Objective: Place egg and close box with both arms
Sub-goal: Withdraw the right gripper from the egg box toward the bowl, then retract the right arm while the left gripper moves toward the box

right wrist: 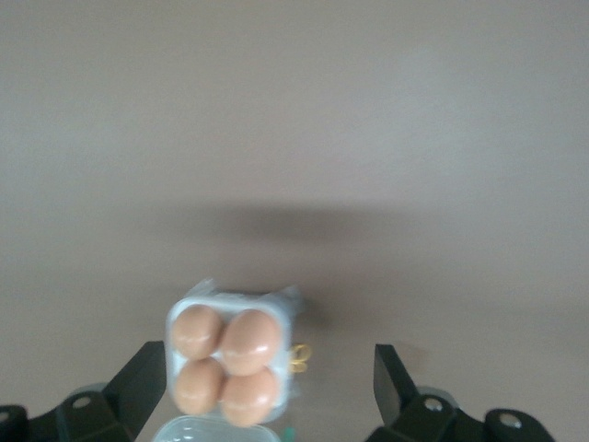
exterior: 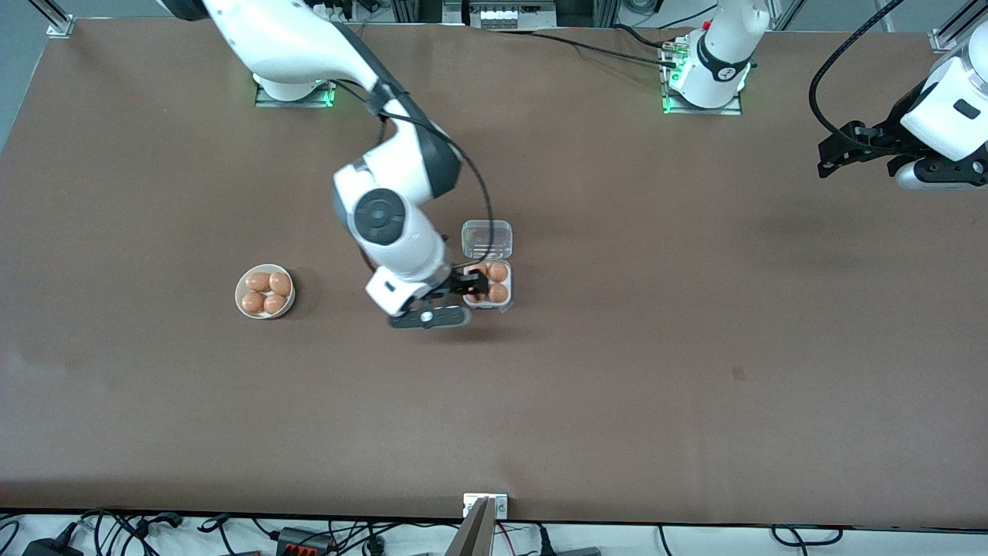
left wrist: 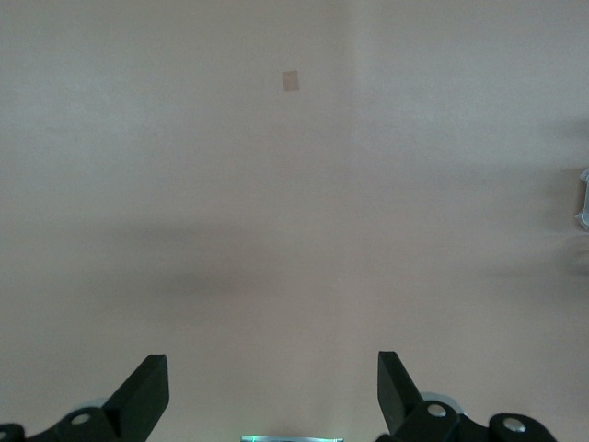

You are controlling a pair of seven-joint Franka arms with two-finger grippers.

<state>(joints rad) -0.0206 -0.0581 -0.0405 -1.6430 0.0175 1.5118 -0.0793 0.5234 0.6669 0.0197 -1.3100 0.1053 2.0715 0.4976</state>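
Note:
The box lies mid-table, its clear lid open and lying flat on the side farther from the front camera. Orange-brown eggs fill the tray. In the right wrist view every cell of the white tray holds an egg, and the lid's edge shows. My right gripper is moving fast well above the table by the tray, open and empty, with one finger beside the eggs. My left gripper waits open over bare table at the left arm's end.
A round white bowl with several more eggs stands toward the right arm's end of the table. A small dark mark lies on the brown tabletop nearer the front camera; it also shows in the left wrist view.

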